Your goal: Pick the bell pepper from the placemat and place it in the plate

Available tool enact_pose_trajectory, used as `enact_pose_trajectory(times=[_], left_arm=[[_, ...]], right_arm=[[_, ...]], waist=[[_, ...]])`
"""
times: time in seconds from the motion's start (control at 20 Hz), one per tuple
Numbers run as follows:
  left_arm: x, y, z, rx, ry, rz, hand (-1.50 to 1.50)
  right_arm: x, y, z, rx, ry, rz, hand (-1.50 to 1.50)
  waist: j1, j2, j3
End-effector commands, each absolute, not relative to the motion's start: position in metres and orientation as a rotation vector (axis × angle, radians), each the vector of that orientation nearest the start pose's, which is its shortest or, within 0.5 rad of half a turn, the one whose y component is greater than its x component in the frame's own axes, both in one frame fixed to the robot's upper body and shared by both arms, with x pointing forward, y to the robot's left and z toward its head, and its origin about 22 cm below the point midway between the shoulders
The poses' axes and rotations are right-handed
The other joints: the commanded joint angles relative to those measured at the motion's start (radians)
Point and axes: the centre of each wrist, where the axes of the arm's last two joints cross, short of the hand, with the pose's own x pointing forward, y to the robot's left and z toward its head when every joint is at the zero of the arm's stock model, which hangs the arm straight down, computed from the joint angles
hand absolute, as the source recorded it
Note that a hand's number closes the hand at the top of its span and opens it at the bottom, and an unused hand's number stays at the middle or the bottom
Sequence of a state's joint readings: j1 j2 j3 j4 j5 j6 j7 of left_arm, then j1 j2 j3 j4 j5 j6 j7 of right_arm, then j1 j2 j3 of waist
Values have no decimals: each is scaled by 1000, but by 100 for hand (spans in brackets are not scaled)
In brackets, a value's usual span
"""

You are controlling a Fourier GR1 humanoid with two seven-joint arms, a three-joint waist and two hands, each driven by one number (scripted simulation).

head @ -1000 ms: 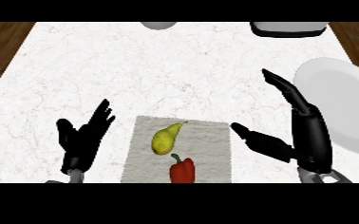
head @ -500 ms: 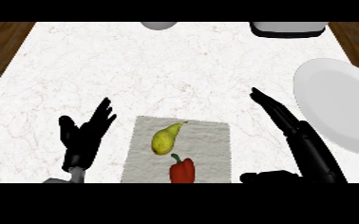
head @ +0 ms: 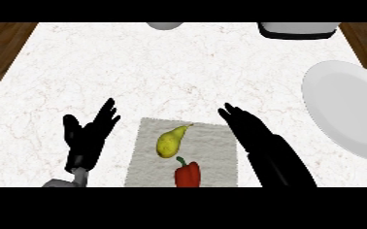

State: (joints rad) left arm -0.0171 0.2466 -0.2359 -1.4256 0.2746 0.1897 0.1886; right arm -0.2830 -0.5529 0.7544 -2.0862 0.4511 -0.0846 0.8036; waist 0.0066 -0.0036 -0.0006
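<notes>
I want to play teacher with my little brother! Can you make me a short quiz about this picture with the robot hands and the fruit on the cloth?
1. True or false: the bell pepper already lies in the plate.
2. Which lies nearer the robot on the placemat? A) the pear B) the bell pepper C) neither, they are level.
3. Fill in: the right hand shows at the placemat's ____ edge, fingers straight.

Key
1. False: it lies on the placemat, and the plate holds nothing.
2. B.
3. Right. The left hand rests open at the placemat's left, holding nothing.
</notes>
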Motion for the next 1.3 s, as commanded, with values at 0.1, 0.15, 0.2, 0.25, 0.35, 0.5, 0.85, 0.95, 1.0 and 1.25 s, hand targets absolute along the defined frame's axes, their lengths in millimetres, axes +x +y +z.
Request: enact_pose_trajectory(times=[0.1,0.15,0.2,0.25,0.35,0.5,0.85,0.95,1.0,1.25], left_arm=[[223,228,-39,-13,-1175,-8,0],[226,246,-39,7,-1184,2,0],[232,231,-30,-9,-1194,-4,0],[233,239,-35,12,-1187,-2,0],[225,225,-34,-5,-1185,6,0],[230,242,-33,5,-1173,-18,0],[235,240,-25,4,-1184,-24,0],[221,241,-40,27,-1179,-12,0],[243,231,-54,11,-1176,0,0],[238,246,-28,0,-1195,-33,0]], right_arm=[[181,-87,109,-542,-1390,1099,-150],[184,-78,116,-575,-1393,1091,-150],[175,-77,114,-588,-1379,1090,-150],[183,-82,121,-581,-1356,1085,-150],[161,-79,105,-559,-1275,1131,-150],[166,-62,92,-513,-1264,1130,-150],[167,-32,80,-483,-1270,1128,-150],[157,-47,57,-528,-1265,1152,-150],[167,-46,68,-546,-1238,1160,-150],[175,-36,49,-649,-1195,1180,-150]], waist=[[1,3,0],[0,3,0],[-3,2,0],[-5,3,0],[-7,1,0],[-5,3,0],[-4,3,1],[-5,3,1],[-9,4,0],[-5,3,1]])
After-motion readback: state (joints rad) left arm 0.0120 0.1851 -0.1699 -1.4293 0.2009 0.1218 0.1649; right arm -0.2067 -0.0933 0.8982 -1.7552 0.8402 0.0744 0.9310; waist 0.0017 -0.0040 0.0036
